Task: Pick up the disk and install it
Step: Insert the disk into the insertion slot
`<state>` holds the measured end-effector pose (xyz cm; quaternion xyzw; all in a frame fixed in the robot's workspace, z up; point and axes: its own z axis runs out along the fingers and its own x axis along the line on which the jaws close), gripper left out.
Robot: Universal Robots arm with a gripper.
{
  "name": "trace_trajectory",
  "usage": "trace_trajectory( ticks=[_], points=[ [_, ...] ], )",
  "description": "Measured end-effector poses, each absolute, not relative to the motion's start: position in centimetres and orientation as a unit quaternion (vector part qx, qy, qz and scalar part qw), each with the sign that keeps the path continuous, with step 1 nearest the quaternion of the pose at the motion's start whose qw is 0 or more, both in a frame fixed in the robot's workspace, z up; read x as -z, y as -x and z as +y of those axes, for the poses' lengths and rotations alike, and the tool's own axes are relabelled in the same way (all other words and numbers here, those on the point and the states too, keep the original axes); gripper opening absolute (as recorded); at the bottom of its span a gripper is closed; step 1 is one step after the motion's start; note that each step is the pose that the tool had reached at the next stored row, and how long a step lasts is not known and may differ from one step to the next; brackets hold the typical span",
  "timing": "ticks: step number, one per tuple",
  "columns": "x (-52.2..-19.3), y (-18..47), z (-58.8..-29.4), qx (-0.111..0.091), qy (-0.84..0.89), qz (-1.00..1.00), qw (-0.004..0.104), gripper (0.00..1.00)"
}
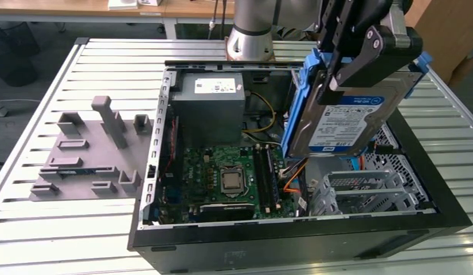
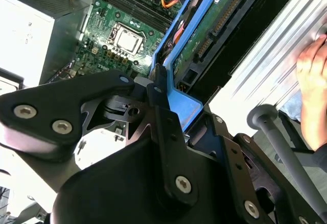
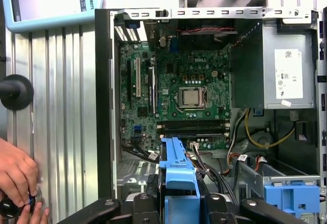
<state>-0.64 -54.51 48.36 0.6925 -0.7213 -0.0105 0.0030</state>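
Observation:
The disk (image 1: 350, 123), silver-grey with a blue-and-white label and blue side rails, hangs tilted on edge above the right half of the open computer case (image 1: 297, 229). My gripper (image 1: 339, 80) is shut on its upper part, the black fingers clamping the two flat faces. Below it sits the metal drive bay (image 1: 366, 189), apart from the disk. In the second wrist view the disk's green circuit side (image 2: 204, 35) and blue rail (image 2: 179, 104) run out from between my gripper's black links (image 2: 156, 89). The first wrist view has the blue rail (image 3: 176, 175) over the motherboard (image 3: 189, 91).
A grey power supply (image 1: 209, 106) stands at the back of the case, with orange and yellow cables (image 1: 293, 175) beside the bay. A grey fixture plate (image 1: 91, 157) lies at the exterior view's left. A person's hand (image 3: 18, 175) rests on the slatted table outside the case.

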Motion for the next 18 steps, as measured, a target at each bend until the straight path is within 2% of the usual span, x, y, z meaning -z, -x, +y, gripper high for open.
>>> trace_trajectory(
  ticks=[18],
  points=[
    [-48.35, 0.32, -55.19, 0.010, -0.692, -0.721, 0.003, 0.36]
  ],
)
